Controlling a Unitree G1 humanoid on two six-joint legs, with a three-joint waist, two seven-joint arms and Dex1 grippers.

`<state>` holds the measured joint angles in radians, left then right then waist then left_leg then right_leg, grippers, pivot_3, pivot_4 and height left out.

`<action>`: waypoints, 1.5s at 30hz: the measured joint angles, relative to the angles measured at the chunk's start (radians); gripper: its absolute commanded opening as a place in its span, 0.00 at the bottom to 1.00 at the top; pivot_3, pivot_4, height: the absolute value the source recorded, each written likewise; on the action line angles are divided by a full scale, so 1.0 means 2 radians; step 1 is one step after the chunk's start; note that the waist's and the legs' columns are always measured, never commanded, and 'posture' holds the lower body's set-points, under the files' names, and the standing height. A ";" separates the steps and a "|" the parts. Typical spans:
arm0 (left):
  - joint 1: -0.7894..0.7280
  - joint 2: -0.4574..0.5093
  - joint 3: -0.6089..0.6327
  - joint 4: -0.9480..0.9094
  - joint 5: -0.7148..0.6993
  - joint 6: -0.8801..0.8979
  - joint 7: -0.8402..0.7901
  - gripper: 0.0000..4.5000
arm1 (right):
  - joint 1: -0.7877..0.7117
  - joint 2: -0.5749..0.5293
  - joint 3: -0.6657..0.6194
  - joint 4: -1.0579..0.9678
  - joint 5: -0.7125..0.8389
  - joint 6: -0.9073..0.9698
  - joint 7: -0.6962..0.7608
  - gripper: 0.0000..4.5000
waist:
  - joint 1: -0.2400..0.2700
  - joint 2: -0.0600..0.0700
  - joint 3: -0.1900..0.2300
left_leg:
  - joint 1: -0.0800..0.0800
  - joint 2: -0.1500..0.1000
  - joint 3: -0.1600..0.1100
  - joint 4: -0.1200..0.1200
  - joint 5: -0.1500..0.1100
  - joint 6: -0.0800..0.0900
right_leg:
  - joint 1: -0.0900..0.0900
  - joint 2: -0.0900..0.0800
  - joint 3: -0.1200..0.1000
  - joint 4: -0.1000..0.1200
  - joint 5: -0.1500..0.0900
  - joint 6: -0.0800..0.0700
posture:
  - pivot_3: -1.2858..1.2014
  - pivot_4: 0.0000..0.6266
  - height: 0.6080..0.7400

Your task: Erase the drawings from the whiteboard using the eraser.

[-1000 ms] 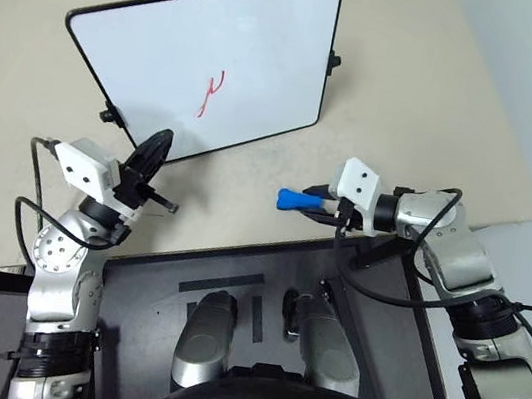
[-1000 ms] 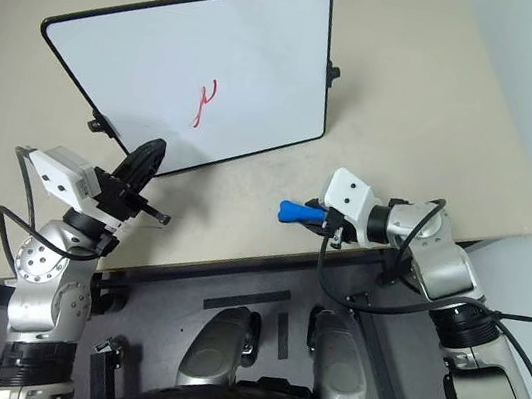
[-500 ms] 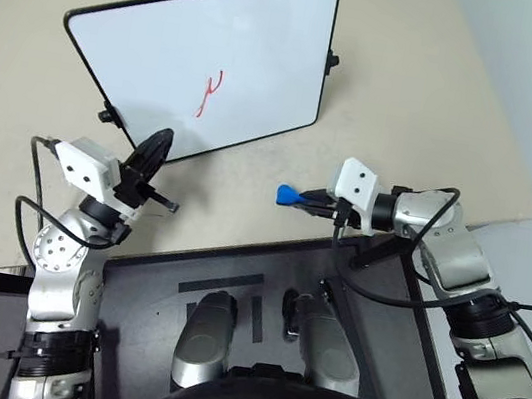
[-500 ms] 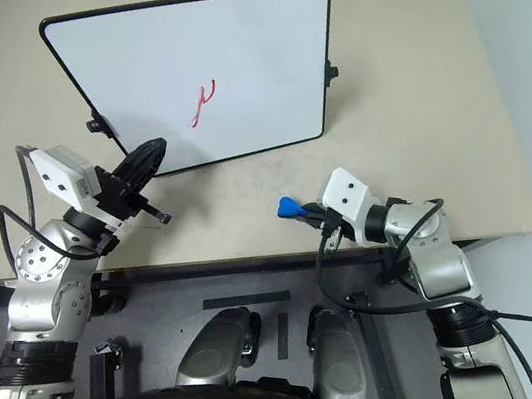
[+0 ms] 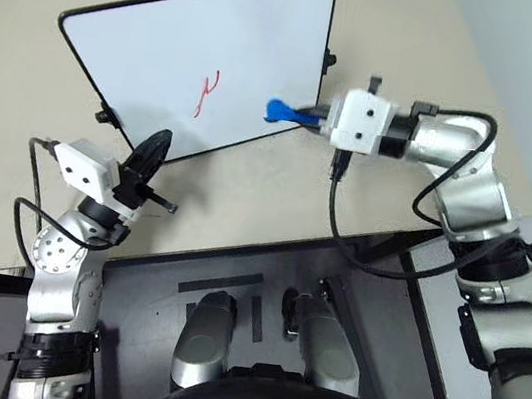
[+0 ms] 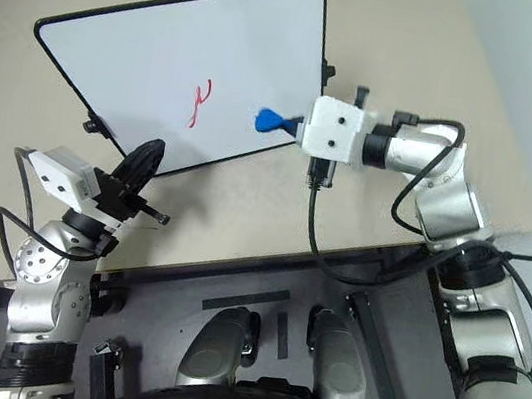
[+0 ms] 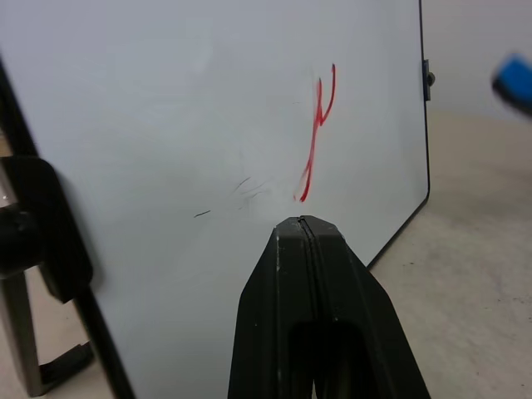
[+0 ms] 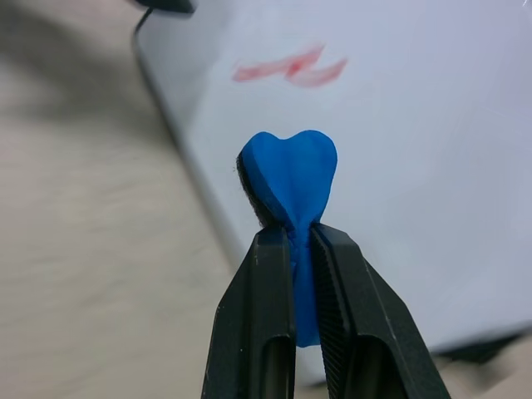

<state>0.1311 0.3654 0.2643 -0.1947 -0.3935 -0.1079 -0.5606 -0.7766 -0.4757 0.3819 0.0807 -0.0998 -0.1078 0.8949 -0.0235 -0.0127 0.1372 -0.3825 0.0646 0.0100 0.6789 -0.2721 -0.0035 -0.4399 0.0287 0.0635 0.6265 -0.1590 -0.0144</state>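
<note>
One whiteboard point(image 5: 192, 61), one red drawing point(image 5: 207, 92) on it, one blue eraser point(image 5: 281, 111), one worktop point(image 5: 277, 196), two grippers: left point(image 5: 156, 147), right point(image 5: 314, 119).

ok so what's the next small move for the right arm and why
Probably carry the eraser further across the whiteboard to the red drawing and press it on. The right claw is shut on the eraser, which sits over the board's right part, short of the mark, and the mark looks untouched.
</note>
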 measured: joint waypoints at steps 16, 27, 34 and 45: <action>0.022 0.004 0.005 -0.002 -0.001 -0.001 -0.002 0.00 | -0.140 0.121 0.059 0.306 -0.209 -0.300 -0.239 0.08 | 0.000 0.000 0.000 | -0.001 0.000 0.000 0.000 -0.001 -0.001 | -0.002 0.000 0.000 0.000 0.001 -0.001 | 0.52 0.24 1.00; 0.025 0.000 0.004 -0.013 -0.001 -0.001 0.000 0.00 | -0.149 0.155 0.102 0.421 -0.278 -0.340 -0.312 0.08 | -0.004 0.000 0.000 | -0.001 0.000 0.000 0.000 -0.001 -0.001 | -0.003 0.000 0.000 0.001 0.003 -0.003 | 0.52 0.24 1.00; 0.025 0.000 0.003 -0.014 -0.001 0.000 0.000 0.00 | -0.159 0.156 0.103 0.424 -0.289 -0.340 -0.341 0.08 | -0.004 0.000 0.000 | -0.002 0.000 0.000 0.000 -0.001 -0.001 | -0.004 0.000 0.000 0.001 0.003 -0.002 | 0.52 0.24 1.00; 0.026 -0.001 0.001 -0.015 -0.001 0.000 0.000 0.00 | -0.196 0.161 0.086 0.399 -0.281 -0.334 -0.370 0.08 | -0.007 0.000 0.000 | -0.001 0.001 0.000 0.000 -0.001 -0.001 | -0.006 0.000 -0.002 0.001 0.005 -0.003 | 0.52 0.24 1.00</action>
<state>0.1822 0.3636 0.2672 -0.2240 -0.3958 -0.1081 -0.5607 -1.1691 -0.1528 0.5545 0.8795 -0.6627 -0.7762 0.1540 -0.0366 -0.0122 0.1376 -0.3848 0.0662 0.0098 0.6787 -0.2750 -0.0058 -0.4515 0.0287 0.0600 0.6277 -0.1500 -0.0213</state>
